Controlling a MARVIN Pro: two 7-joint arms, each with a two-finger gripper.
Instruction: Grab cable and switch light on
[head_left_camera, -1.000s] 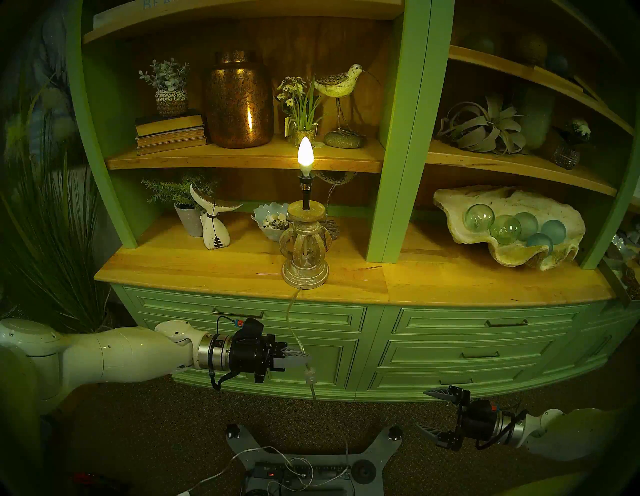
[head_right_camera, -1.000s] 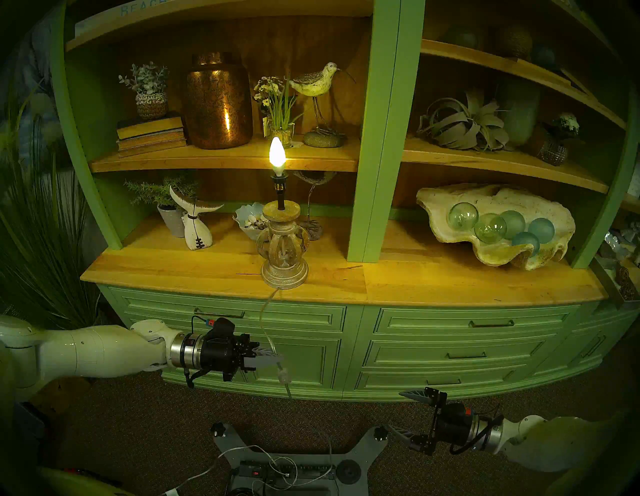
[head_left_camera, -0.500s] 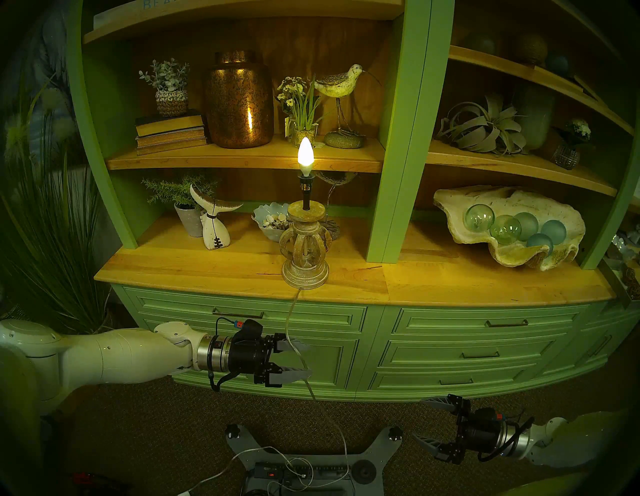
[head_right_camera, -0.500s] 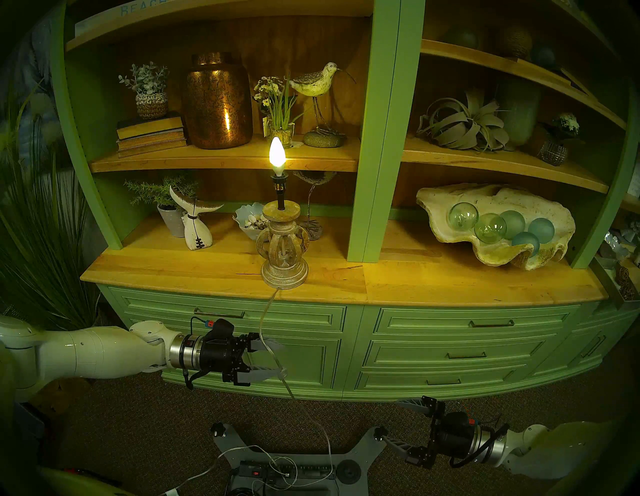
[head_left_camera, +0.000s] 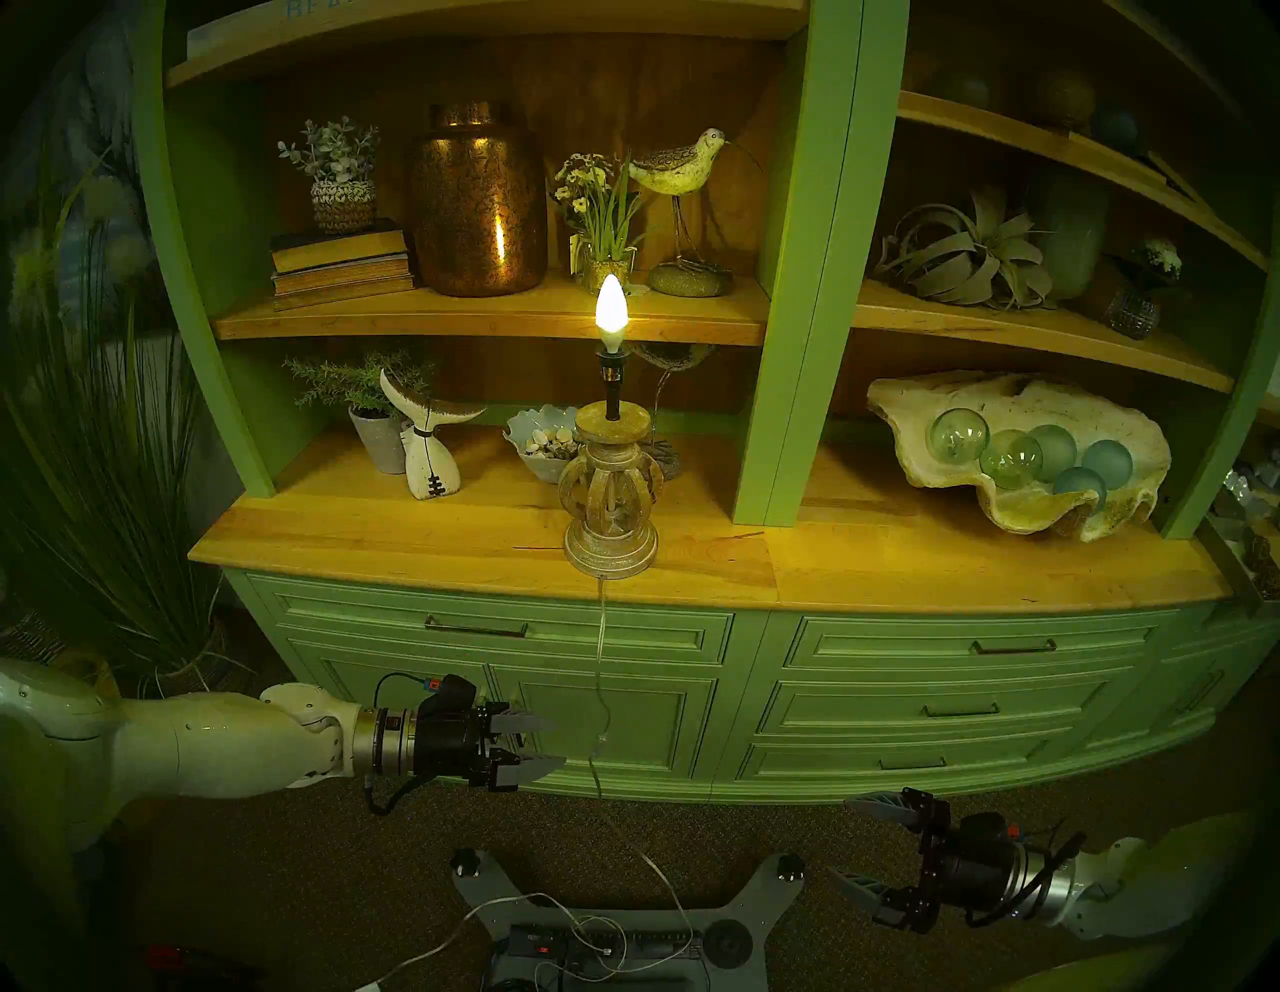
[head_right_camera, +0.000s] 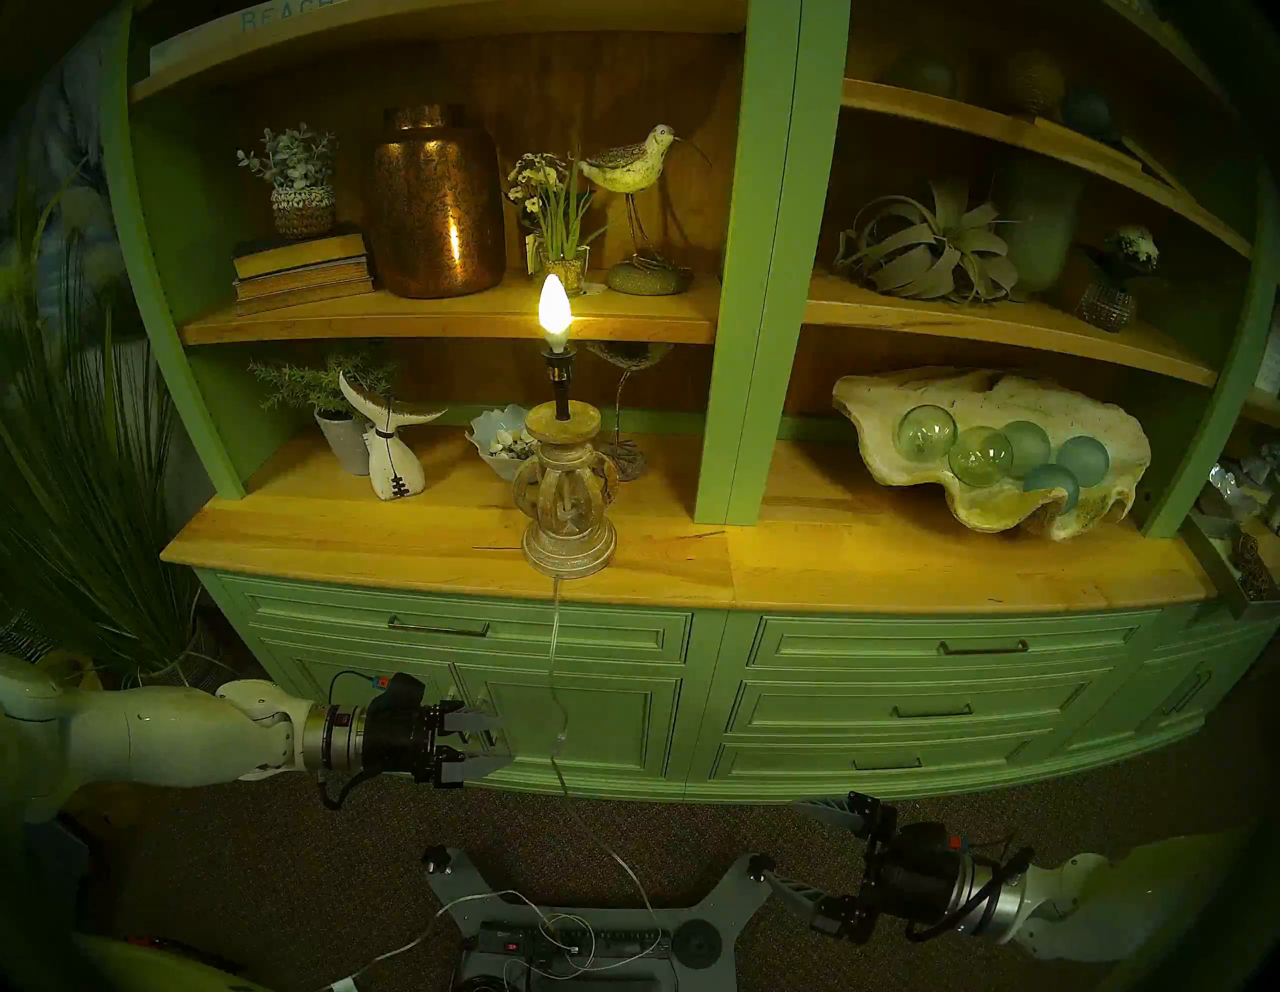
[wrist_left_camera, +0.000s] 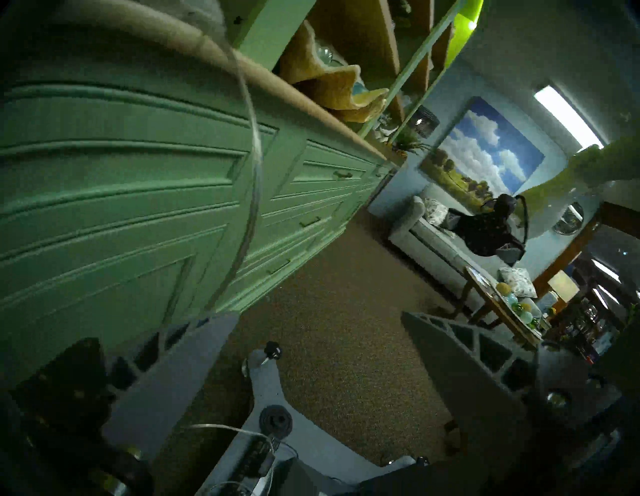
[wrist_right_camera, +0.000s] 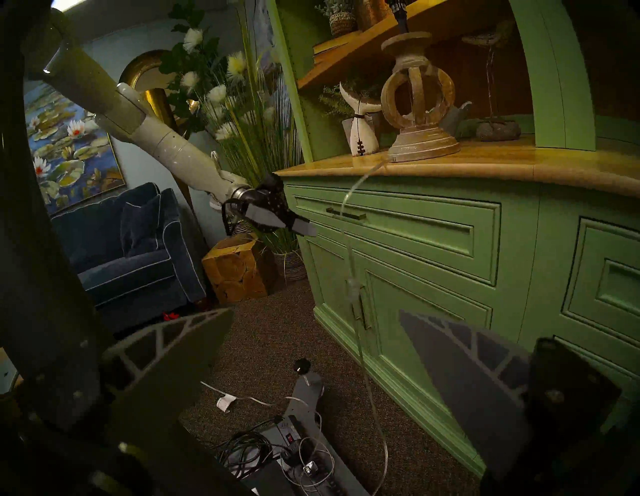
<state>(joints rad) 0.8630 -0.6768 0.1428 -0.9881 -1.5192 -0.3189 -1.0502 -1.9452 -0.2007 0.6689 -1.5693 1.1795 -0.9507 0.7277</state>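
Note:
The light (head_left_camera: 611, 305) glows on its black stem above the whitewashed wooden lamp base (head_left_camera: 611, 499) at the counter's front edge, and also shows as the light (head_right_camera: 554, 305). The clear cable (head_left_camera: 601, 665) hangs straight down the cabinet front, its inline switch (head_left_camera: 600, 745) partway along. My left gripper (head_left_camera: 557, 742) stands open just left of the switch, apart from the cable. In the left wrist view the cable (wrist_left_camera: 254, 166) arcs ahead of the open left gripper (wrist_left_camera: 317, 315). My right gripper (head_left_camera: 839, 839) is open and empty, low on the right. The right wrist view shows the switch (wrist_right_camera: 353, 287).
The green cabinet (head_left_camera: 900, 693) with drawers stands under a wooden counter (head_left_camera: 415, 533). A power strip (head_left_camera: 596, 945) with tangled wires lies on my base plate. Tall grass (head_left_camera: 104, 485) stands to the left. A shell bowl (head_left_camera: 1018, 450) of glass balls sits on the right.
My left gripper opened and let go of the cable, then drew back left and down. The cable swung back to hang straight. The right gripper shifted slightly right.

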